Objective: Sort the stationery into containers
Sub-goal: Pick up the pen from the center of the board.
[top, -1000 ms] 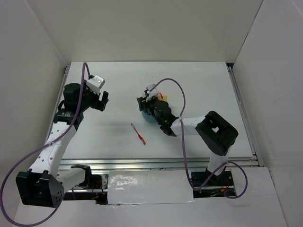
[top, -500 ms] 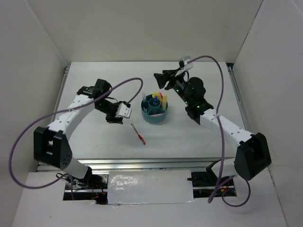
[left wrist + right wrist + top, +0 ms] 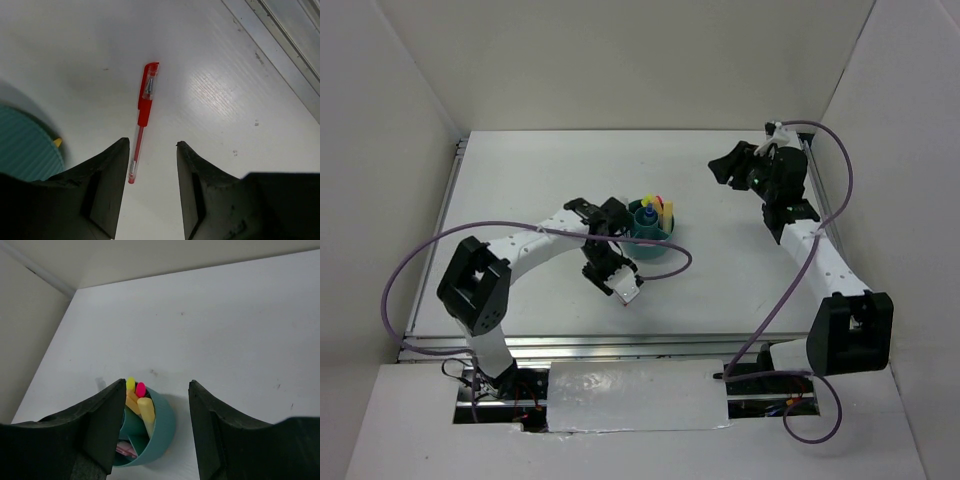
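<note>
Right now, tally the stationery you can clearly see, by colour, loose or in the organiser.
Red pen: 1, loose on the table
Yellow markers: 2, standing in the teal organiser
Pink marker: 1, standing beside them
Blue item: 1, standing in the organiser
Total: 5 clearly showing; more sits deeper in the organiser, too hidden to count.

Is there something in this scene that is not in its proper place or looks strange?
Only the red pen: it lies flat on the table beside the bowl, while markers already stand in it. The open left hand hovers over the pen.
</note>
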Controlling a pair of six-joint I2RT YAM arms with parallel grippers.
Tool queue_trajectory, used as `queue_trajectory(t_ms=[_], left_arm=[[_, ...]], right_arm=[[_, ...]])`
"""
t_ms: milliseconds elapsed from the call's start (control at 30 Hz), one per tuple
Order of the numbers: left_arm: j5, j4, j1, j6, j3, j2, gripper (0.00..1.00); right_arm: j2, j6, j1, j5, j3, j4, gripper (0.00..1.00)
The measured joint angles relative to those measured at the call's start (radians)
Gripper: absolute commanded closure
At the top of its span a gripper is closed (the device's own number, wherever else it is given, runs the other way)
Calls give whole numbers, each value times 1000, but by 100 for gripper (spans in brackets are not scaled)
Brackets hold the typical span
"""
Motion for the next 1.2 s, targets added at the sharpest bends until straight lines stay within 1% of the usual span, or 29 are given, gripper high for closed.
queue_trajectory(t_ms=[100, 233, 400, 433, 733, 867, 900, 1000, 1100, 1167, 1200], left_arm=[[-61, 8, -41, -3, 1, 43, 46], [-121, 28, -68, -5, 1, 74, 47], [-169, 105, -89, -28, -13, 79, 52], [-176, 120, -93, -31, -21, 83, 54], [-201, 204, -101, -55, -100, 118, 57], [-207, 221, -101, -61, -113, 120, 61], [-208, 223, -102, -64, -114, 120, 67], [-210, 233, -104, -82, -117, 120, 74], [-205, 234, -105, -90, -117, 120, 77], [-173, 227, -100, -102, -108, 120, 80], [-146, 223, -95, -105, -104, 120, 91]], right_arm=[[-6, 9, -22, -21, 0, -21, 40], [-26, 12, -40, -34, -1, -28, 40], [-40, 15, -47, -48, -1, -28, 40], [-40, 15, -47, -49, -1, -28, 40], [-40, 14, -53, -64, -1, -28, 41], [-40, 14, -53, -68, -2, -28, 41], [-40, 14, -53, -68, -2, -27, 41], [-40, 14, -53, -69, -2, -28, 41], [-40, 11, -53, -71, -2, -28, 42], [-40, 10, -53, -71, -2, -28, 42], [-39, 8, -53, -71, -2, -28, 42]])
